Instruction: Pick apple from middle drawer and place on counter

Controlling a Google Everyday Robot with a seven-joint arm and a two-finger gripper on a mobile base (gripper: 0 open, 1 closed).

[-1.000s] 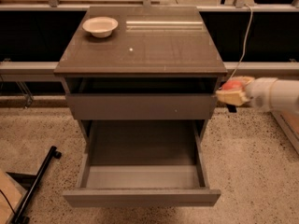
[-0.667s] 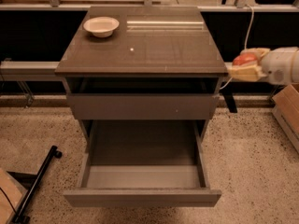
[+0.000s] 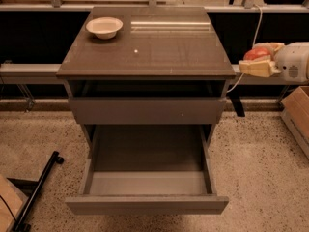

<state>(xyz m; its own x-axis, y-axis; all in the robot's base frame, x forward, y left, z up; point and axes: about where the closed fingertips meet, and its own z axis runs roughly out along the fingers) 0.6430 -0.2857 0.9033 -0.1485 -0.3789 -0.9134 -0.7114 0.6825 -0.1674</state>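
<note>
Camera view: gripper (image 3: pixel 255 61), jaws clamped on the apple (image 3: pixel 256 53), hangs at 3 o'clock off the counter (image 3: pixel 159 52); middle drawer (image 3: pixel 145 204) open at 6 o'clock.

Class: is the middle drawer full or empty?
Empty: middle drawer shows bare floor. The apple sits in the pincer, right of the counter.

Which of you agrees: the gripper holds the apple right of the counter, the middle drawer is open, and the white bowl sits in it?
One thing is wrong: the camera view shows the white bowl on the counter, not in the open middle drawer. The gripper does hold the apple right of the counter.
</note>
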